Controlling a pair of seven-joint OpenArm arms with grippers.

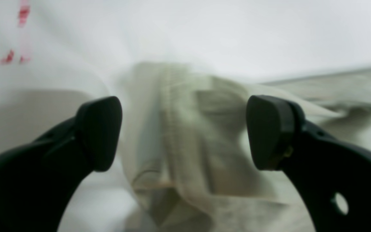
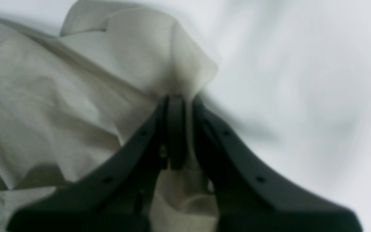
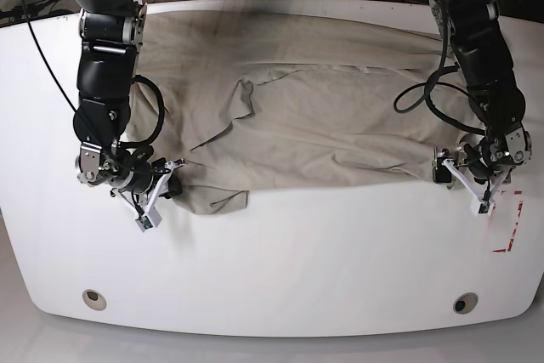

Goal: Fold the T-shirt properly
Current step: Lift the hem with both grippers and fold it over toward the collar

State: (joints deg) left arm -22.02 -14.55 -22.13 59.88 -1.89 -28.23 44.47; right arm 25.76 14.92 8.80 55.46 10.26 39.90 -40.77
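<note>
The beige T-shirt (image 3: 323, 116) lies spread and wrinkled across the back half of the white table (image 3: 297, 261). My right gripper (image 3: 174, 174) is at the shirt's front left corner. In the right wrist view it (image 2: 180, 103) is shut on a pinched fold of the shirt (image 2: 59, 96). My left gripper (image 3: 450, 172) is at the shirt's front right edge. In the left wrist view it (image 1: 183, 132) is open, with a bunched ridge of the shirt (image 1: 349, 93) between its two black fingers (image 1: 269, 132), which stand well apart.
Red tape marks (image 3: 507, 227) sit on the table just right of my left gripper, and show in the left wrist view (image 1: 22, 14). Two round holes (image 3: 94, 298) (image 3: 464, 303) are near the front edge. Black cables (image 3: 416, 95) hang by the arms.
</note>
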